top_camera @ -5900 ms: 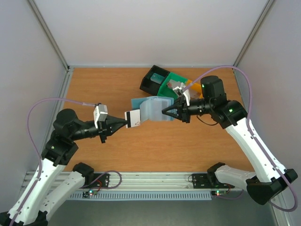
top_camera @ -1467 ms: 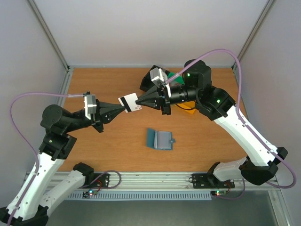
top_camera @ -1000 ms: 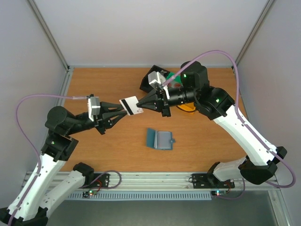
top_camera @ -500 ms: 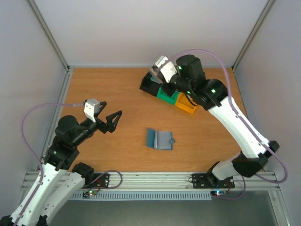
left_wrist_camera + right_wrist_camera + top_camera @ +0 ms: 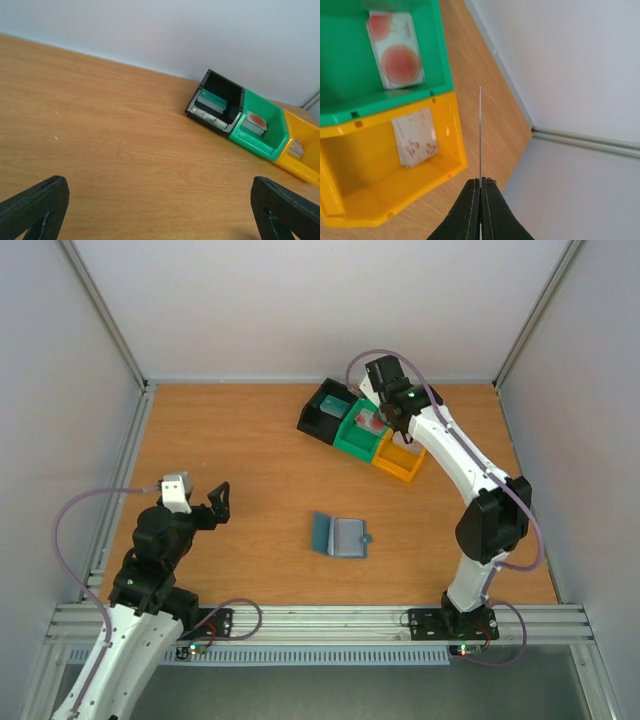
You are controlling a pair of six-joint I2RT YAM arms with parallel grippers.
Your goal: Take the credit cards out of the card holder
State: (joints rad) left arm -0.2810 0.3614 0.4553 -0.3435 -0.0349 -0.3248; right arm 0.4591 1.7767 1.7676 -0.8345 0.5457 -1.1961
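The light blue card holder [image 5: 340, 536] lies open on the table, with neither gripper touching it. My right gripper [image 5: 480, 181] is shut on a thin credit card [image 5: 480, 132], seen edge-on as it sticks up from the closed fingers. It hangs near the back of the green bin. In the top view the right gripper [image 5: 386, 420] is over the row of bins. Far left of the holder, my left gripper [image 5: 219, 506] is pulled back and stands open. Its fingers [image 5: 35, 205] are wide apart over bare wood.
Three bins stand at the back: black [image 5: 322, 412], green [image 5: 352, 439] and orange [image 5: 398, 462]. The green bin [image 5: 380, 107] holds a card with red circles [image 5: 396, 56]. The orange one holds a flowered card [image 5: 415, 137]. The black bin [image 5: 215, 100] holds a teal card. A wall is close on the right.
The left gripper opened, let go of the card and drew back to the left. The right gripper kept the card and carried it back over the bins.
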